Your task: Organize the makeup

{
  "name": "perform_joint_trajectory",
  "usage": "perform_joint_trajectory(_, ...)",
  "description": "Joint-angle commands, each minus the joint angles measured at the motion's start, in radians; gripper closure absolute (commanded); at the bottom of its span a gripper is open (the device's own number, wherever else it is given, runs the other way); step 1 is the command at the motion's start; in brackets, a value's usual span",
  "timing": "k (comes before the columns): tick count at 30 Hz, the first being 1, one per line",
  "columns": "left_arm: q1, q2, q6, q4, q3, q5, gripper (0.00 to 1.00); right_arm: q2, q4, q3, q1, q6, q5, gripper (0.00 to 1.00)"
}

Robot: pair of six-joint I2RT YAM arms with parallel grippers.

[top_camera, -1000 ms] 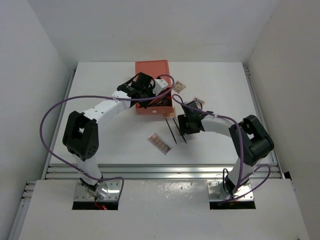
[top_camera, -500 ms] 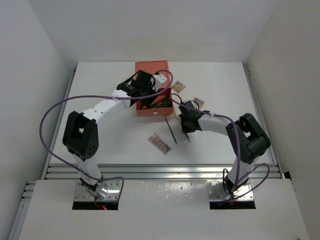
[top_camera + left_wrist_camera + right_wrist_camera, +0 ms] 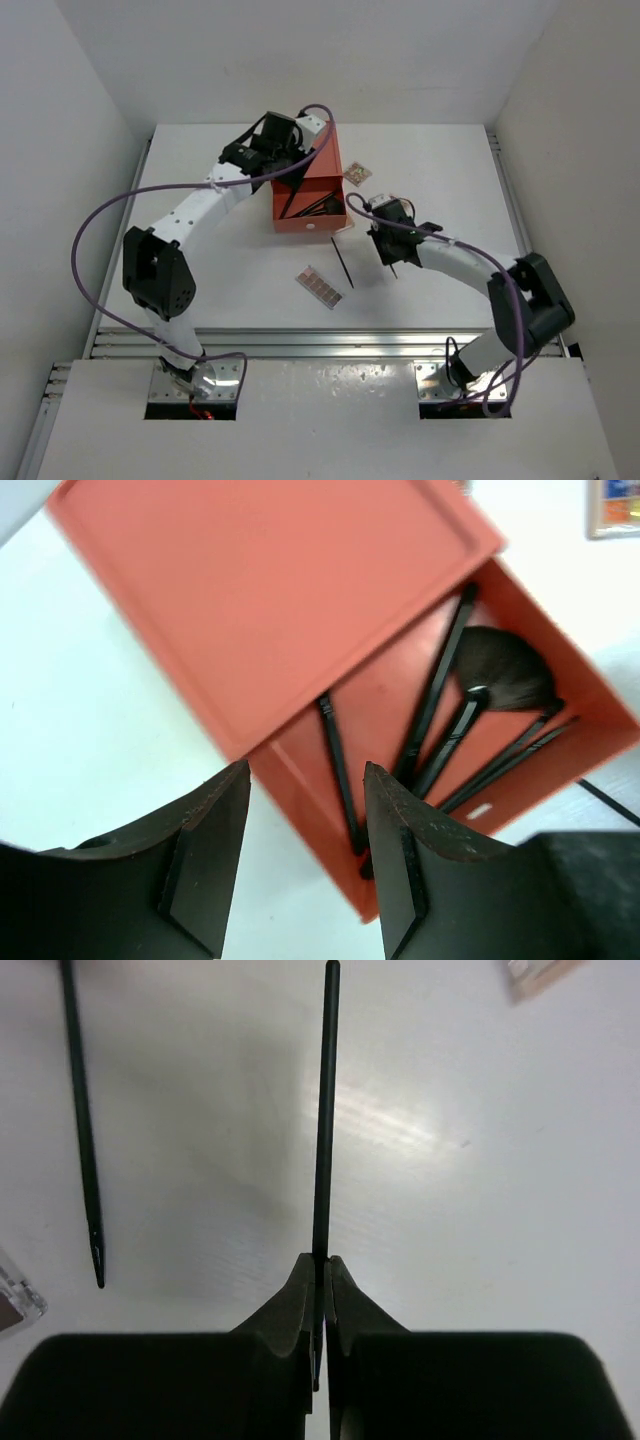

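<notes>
white table [image 3: 200, 210]. right gripper [image 3: 320, 1265] pinched shut on a stick [image 3: 324, 1110] pointing away over the table; second stick [image 3: 80, 1110] lies beside. left gripper [image 3: 305, 780] half open, empty, over the box [image 3: 270, 580] holding brushes [image 3: 500, 665]; long palette [image 3: 319, 287] lies nearer the bases.

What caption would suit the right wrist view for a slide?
Right pincer shut on a thin dark pencil, a second pencil lying apart on the white table.
</notes>
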Motion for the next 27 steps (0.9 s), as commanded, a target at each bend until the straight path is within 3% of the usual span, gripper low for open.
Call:
perform_joint_trajectory(1, 0.073, -0.050, -0.062, -0.048, 0.043, 0.005, 0.45, -0.131, 0.033, 0.062, -0.027, -0.271, 0.013, 1.00)
perform_joint_trajectory(4, 0.128, -0.061, -0.100, -0.049, 0.043, 0.005, 0.45, -0.158, 0.072, 0.174, -0.041, -0.445, -0.073, 1.00)
perform_joint_trajectory(9, 0.198, -0.072, -0.148, -0.049, 0.014, 0.005, 0.45, 0.018, 0.043, 0.465, -0.013, -0.617, -0.287, 1.00)
perform_joint_trajectory(13, 0.229, -0.092, -0.160, -0.049, -0.035, 0.005, 0.45, 0.157, 0.043, 0.614, 0.063, -0.774, -0.302, 1.00)
perform_joint_trajectory(18, 0.265, -0.126, -0.150, -0.049, -0.074, -0.041, 0.45, 0.300, 0.038, 0.719, 0.093, -0.795, -0.291, 1.00)
perform_joint_trajectory(22, 0.275, -0.126, -0.140, -0.039, -0.092, -0.050, 0.45, 0.342, 0.041, 0.747, 0.099, -0.782, -0.265, 0.80)
perform_joint_trajectory(26, 0.275, -0.126, -0.140, -0.039, -0.092, -0.041, 0.45, 0.340, 0.035, 0.774, 0.107, -0.746, -0.260, 0.42)
perform_joint_trajectory(27, 0.275, -0.126, -0.140, -0.039, -0.092, -0.041, 0.45, 0.328, 0.027, 0.786, 0.107, -0.727, -0.256, 0.37)
